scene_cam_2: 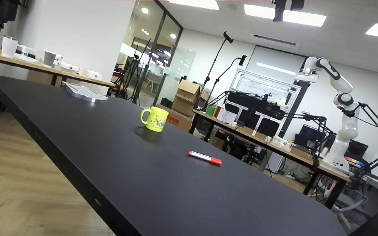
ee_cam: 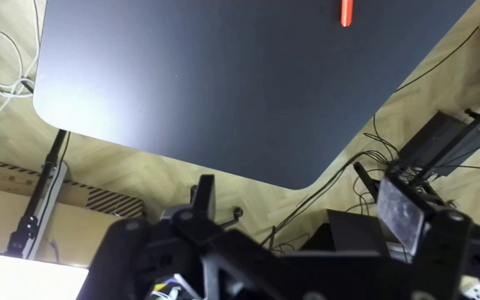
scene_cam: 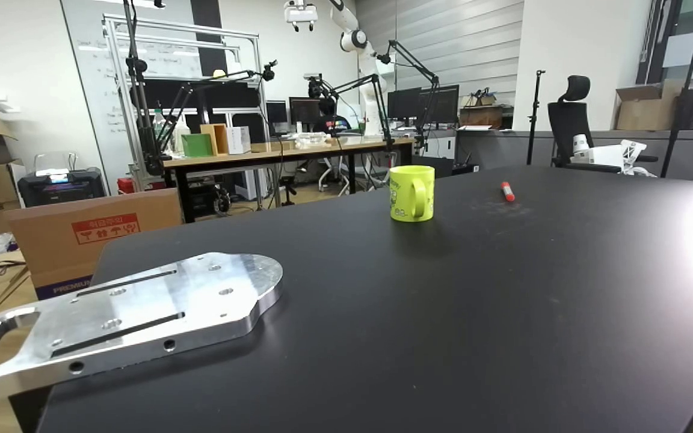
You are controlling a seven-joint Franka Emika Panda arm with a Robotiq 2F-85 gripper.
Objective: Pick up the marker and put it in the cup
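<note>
Step in hand (judgement): grasp preparation is being carried out; the pick-up is not yet happening. In the wrist view, the gripper (ee_cam: 296,196) is standing with its fingers (ee_cam: 400,214) spread wide, and nothing is showing gripped between them. The marker (ee_cam: 346,12) is lying on the table (ee_cam: 231,91), with the upper edge of that view cutting part of it off. The next move is probably calling for centring over the marker, then clamping across its narrow width; a body this round may be rolling if nudged off-centre.

Left to right in both exterior views:

1. The plate (scene_cam: 160,300) is showing bright, bare metal, with slots, round holes and a curved end.
2. The cup (scene_cam_2: 156,120) is standing upright between plate and marker; its smooth yellow-green wall is carrying printed drawings, and a loop handle (scene_cam: 419,198) is projecting from it.
3. The marker is lying well apart from the cup, showing a slim cylinder, white between red ends.

The table is presenting a smooth, dark top.
</note>
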